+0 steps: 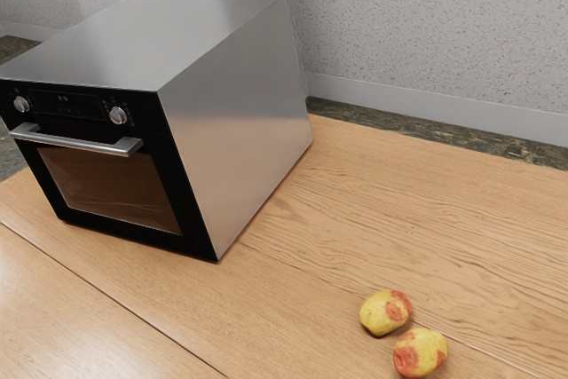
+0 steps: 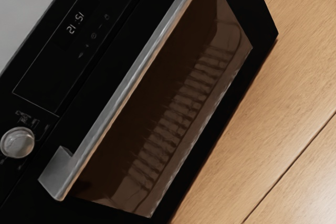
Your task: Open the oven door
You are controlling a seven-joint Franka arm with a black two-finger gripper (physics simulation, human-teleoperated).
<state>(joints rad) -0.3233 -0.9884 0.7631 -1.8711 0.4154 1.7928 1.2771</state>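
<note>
One oven (image 1: 235,122), metal-sided and black-fronted, stands on the wooden table (image 1: 355,219) at the left of the exterior view. Its oven door (image 1: 133,232) is in the lower left of that frame, shut and flush with the front. A metal handle (image 1: 75,141) spans the door above the brown window (image 1: 111,185). Two round knobs (image 1: 118,115) sit above the handle. The wrist view shows the handle between the control panel's lit display (image 2: 75,23) and the window, with a ribbed rack (image 2: 173,111) visible through the glass. State of gripper: cannot be determined, wide or narrow, loaded or empty. Two yellow-and-red fruits (image 1: 386,312) lie close together, lower right of the exterior view.
</note>
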